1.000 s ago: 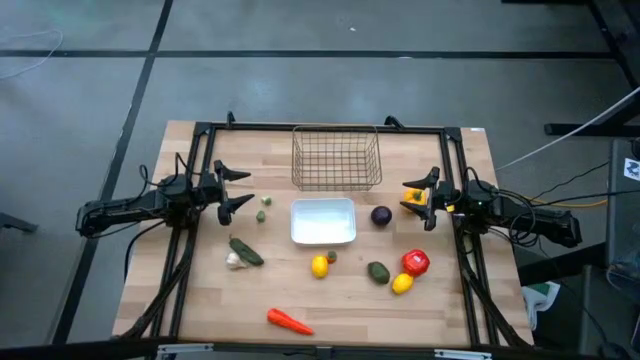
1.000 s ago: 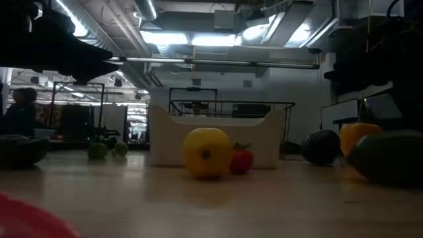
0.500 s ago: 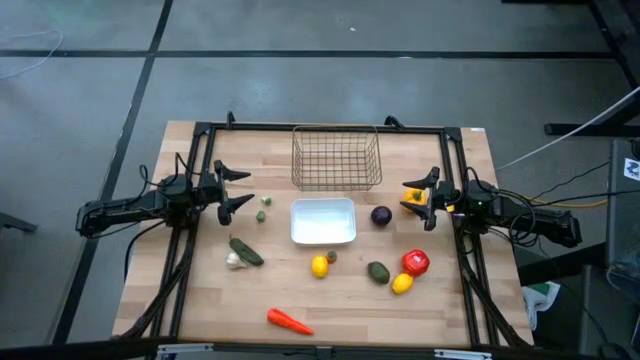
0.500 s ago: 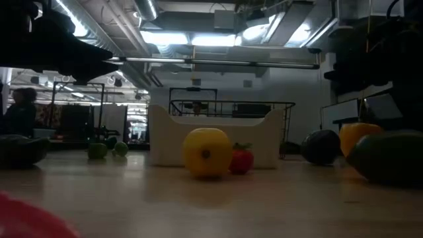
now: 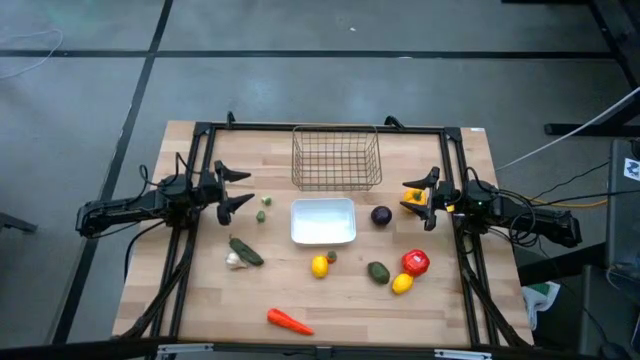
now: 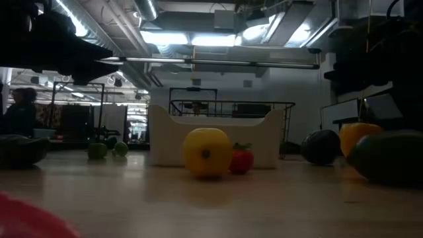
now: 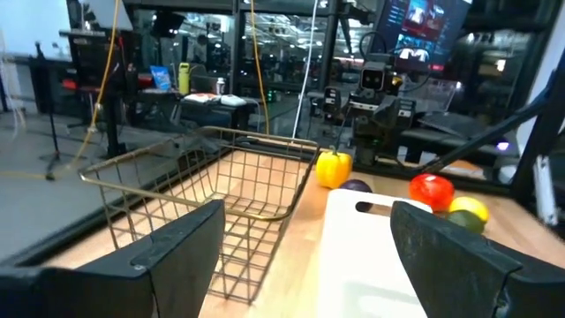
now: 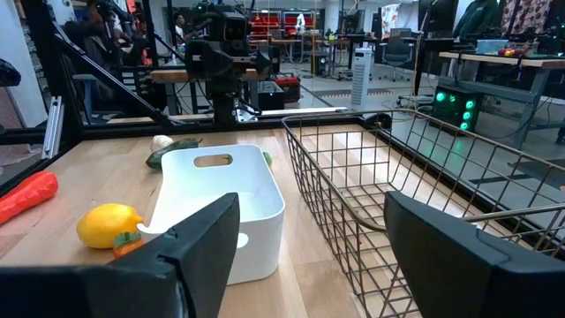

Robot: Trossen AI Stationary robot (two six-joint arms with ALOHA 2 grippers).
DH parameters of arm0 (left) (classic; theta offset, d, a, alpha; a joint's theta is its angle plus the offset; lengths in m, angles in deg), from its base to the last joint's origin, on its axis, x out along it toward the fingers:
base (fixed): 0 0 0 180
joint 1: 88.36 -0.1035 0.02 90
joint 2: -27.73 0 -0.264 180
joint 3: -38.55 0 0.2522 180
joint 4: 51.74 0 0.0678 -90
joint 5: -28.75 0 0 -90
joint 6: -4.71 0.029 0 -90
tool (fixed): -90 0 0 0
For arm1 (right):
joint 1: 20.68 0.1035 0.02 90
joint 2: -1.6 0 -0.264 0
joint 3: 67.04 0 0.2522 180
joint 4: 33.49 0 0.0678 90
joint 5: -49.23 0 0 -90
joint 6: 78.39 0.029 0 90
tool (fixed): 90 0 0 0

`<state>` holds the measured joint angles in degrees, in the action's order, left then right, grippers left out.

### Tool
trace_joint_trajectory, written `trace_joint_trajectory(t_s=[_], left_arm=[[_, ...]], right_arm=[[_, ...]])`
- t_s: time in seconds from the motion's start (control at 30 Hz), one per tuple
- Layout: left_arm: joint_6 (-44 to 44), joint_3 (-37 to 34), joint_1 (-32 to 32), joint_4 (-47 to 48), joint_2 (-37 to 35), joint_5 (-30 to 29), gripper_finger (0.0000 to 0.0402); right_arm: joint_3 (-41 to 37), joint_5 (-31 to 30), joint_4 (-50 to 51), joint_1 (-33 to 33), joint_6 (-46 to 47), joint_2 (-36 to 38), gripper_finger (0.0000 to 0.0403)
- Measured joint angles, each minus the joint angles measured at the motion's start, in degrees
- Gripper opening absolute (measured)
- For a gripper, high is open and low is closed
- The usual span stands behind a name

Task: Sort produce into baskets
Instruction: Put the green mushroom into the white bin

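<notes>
The wire mesh basket (image 5: 336, 158) stands at the table's far middle, with the white tray (image 5: 323, 221) just in front of it. The produce lies loose on the table: a purple ball (image 5: 381, 215), a red tomato (image 5: 416, 262), an avocado (image 5: 378, 271), two lemons (image 5: 320, 266) (image 5: 402, 284), a carrot (image 5: 289, 321), a long green vegetable (image 5: 245, 251) and white garlic (image 5: 235, 261). My left gripper (image 5: 235, 190) is open and empty, left of the tray. My right gripper (image 5: 424, 201) is open to the tray's right, above a yellow pepper (image 5: 411, 196).
Two small green pieces (image 5: 263, 208) lie near my left gripper. A black frame (image 5: 320, 128) runs around the table's far and side edges. Bare wood lies along the near edge beside the carrot. A person (image 6: 23, 109) shows in the room behind.
</notes>
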<state>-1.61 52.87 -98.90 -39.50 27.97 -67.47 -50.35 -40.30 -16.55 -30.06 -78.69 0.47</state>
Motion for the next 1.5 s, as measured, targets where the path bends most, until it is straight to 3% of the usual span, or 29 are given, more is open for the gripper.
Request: trace_joint_trajectory(t_s=[0.43, 0.7, 0.87, 1.13, 1.3, 1.5], left_arm=[[-2.56, 0.00, 0.00, -0.02, 0.00, -0.18, 0.0320], [-12.11, 0.00, 0.01, -0.03, 0.00, -0.32, 0.0320], [-18.07, 0.00, 0.01, -1.18, -0.01, -0.44, 0.0320], [-18.85, 0.00, 0.00, -5.12, 0.37, -5.00, 0.0320], [-16.67, 0.62, 0.01, -9.03, 3.78, -5.30, 0.0320], [-14.37, 4.61, 0.01, -8.97, 13.70, -5.51, 0.0320]], right_arm=[[-0.01, 0.38, -0.07, 0.00, 0.94, 0.00, 0.0280], [-0.01, 2.98, -0.09, 0.01, 10.52, 0.00, 0.0280], [-0.01, 3.21, -0.09, 0.01, 11.92, -0.01, 0.0280], [-0.01, 3.21, -0.07, 0.00, 12.03, -0.01, 0.0280], [0.00, 3.21, -0.07, 0.00, 12.04, 0.00, 0.0280], [-0.01, 3.21, -0.07, 0.00, 12.03, 0.00, 0.0280]])
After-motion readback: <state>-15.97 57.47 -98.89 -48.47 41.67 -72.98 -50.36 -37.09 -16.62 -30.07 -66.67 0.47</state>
